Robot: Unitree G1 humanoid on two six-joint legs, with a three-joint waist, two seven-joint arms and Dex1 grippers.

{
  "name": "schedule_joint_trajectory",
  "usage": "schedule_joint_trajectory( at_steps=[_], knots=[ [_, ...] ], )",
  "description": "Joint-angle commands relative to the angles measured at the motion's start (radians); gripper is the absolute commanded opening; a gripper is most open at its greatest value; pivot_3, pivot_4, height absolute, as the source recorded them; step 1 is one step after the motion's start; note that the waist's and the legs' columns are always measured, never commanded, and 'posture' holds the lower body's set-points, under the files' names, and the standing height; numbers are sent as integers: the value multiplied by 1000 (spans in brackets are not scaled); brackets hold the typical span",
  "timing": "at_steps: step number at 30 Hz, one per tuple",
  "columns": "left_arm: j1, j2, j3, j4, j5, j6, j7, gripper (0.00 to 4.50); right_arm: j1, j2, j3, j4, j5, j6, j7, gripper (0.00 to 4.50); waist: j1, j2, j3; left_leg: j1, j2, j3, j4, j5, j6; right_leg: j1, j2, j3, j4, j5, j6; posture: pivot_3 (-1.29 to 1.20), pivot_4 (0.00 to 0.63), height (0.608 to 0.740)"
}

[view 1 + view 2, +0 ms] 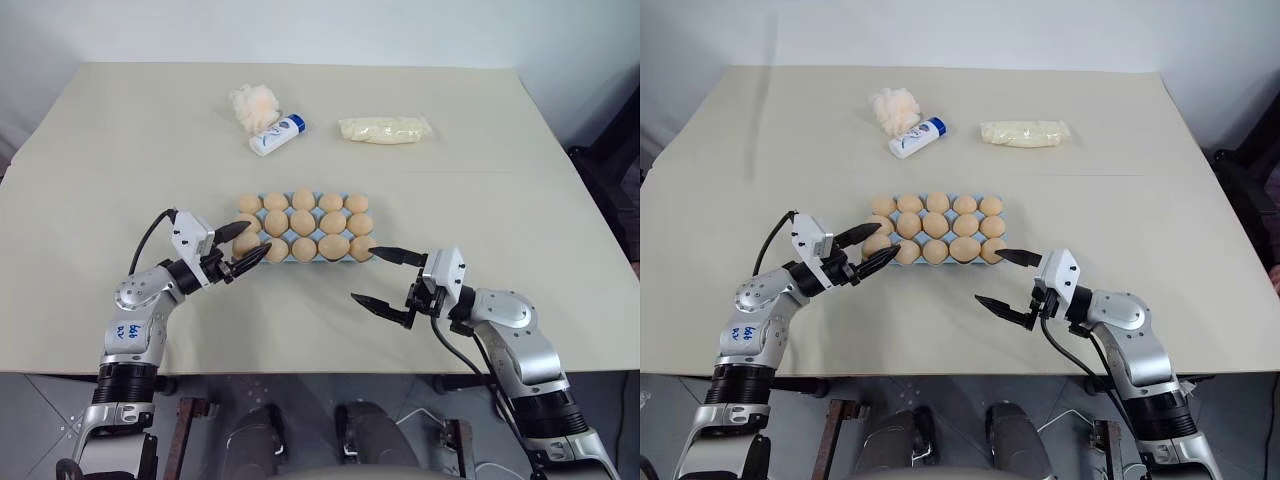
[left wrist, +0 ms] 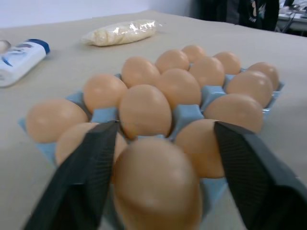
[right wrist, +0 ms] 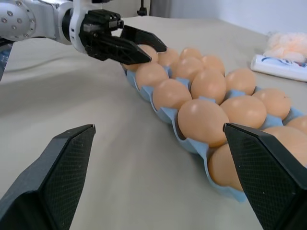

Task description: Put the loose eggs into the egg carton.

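Table point(image 1: 120, 150): a wide beige table seen from above, carrying all the things
Egg carton point(image 3: 169, 118): light blue moulded tray lying flat near the middle of the table, its long side running left to right, three rows of five cups
Eggs point(image 1: 303, 222): tan eggs sit in the carton's cups; every cup that can be seen holds one
Corner egg point(image 2: 157, 186): the egg at the carton's near left corner lies between the left gripper's fingers; whether it rests fully in its cup cannot be told
Left gripper point(image 1: 240, 250): at the carton's near left corner, pointing level toward the right; its black fingers point(image 2: 79, 184) are spread on either side of the corner egg, with a gap visible on at least one side
Right gripper point(image 1: 385, 280): hovering just off the carton's near right corner, pointing toward the left; its fingers point(image 3: 53, 184) are spread wide with nothing between them
Bottle point(image 1: 277, 135): white with a blue cap, lying on its side at the far part of the table
Fluffy tuft point(image 1: 252, 104): pale, touching the bottle's far left side
Bag point(image 1: 385, 129): pale yellow, clear-wrapped, lying to the right of the bottle, well apart from the carton
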Motion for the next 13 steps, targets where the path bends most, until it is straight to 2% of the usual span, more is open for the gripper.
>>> schedule_joint_trajectory(
  at_steps=[1, 6, 13],
  knots=[
    [53, 57, 55, -86, -19, -7, -20, 3684, 22, -2, -11, -55, 13, 7, -16, 4500, -5, 0, 0, 0, 0, 0, 0, 0, 0, 0, 0, 0, 0, 0, 0, 0, 150, 740],
    [219, 209, 144, -181, -33, -14, -104, 3684, 55, -27, -53, -58, 23, 17, -25, 4500, -9, 1, 0, 1, 1, 0, -3, -1, -2, -1, 1, 0, 0, 0, -1, 0, 150, 740],
    [307, 291, 188, -131, -12, -47, -149, 3684, 65, -49, -82, -41, 22, 19, -27, 4500, -3, 1, 0, 0, -1, 0, -4, -4, -5, 0, -4, -2, -2, -1, -2, 0, 150, 740]
  ],
)
